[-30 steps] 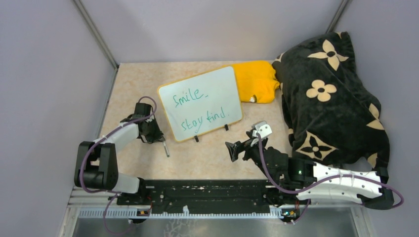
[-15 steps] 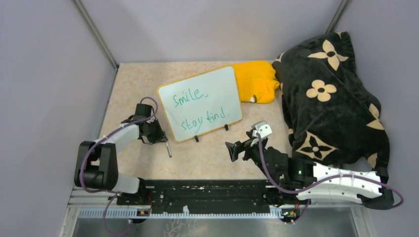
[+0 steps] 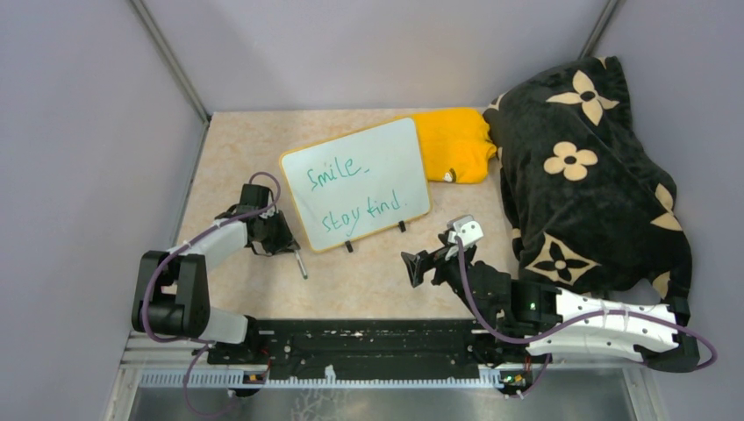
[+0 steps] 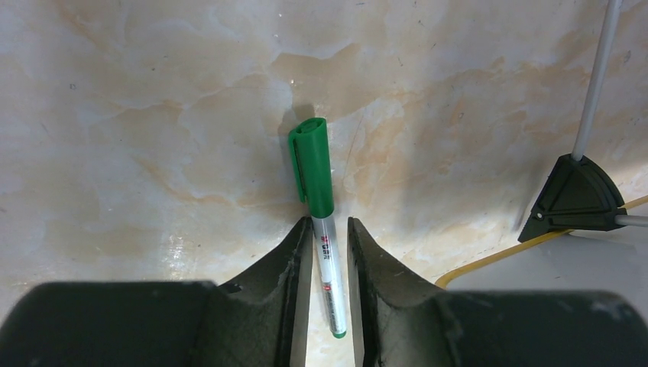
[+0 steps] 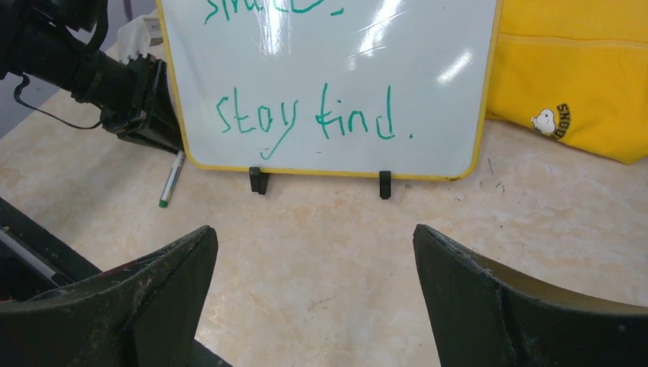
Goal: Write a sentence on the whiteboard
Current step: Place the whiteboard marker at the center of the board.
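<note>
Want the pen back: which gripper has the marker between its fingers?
The left gripper: the green-capped marker lies between its fingers. The right gripper gapes wide, empty.

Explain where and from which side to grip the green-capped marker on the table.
Grip the green-capped clear-barrelled marker on its barrel just behind the green cap, coming from above and closing across its width. It lies flat on the beige marbled table, slim and round.
</note>
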`<action>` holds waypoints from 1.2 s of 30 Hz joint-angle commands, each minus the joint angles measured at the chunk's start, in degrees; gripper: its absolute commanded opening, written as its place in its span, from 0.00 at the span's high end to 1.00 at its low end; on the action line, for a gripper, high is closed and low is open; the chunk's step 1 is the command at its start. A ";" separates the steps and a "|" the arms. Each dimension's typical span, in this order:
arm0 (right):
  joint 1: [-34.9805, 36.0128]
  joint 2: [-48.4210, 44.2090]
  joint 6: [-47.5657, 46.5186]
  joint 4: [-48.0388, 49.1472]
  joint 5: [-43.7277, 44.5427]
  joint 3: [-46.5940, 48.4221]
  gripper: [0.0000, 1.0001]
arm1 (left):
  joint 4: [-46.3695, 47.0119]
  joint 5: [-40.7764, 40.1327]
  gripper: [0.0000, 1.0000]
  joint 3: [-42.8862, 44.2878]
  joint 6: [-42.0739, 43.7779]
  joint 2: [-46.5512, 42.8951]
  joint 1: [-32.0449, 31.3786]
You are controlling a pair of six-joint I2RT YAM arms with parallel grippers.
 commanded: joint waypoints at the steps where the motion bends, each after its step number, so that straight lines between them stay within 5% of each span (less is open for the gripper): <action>1: 0.06 -0.38 0.29 0.71 0.96 1.43 0.04 | 0.28 0.14 0.70 -0.27 -0.17 -0.25 -0.42; 23: 0.06 0.42 0.36 0.00 1.21 2.19 0.04 | -0.42 -1.65 0.59 -0.01 -0.43 -3.32 -0.42; 36: 0.11 1.62 -1.50 -2.22 2.78 4.84 0.01 | -4.55 -9.34 0.41 0.55 -1.20 -13.19 -0.42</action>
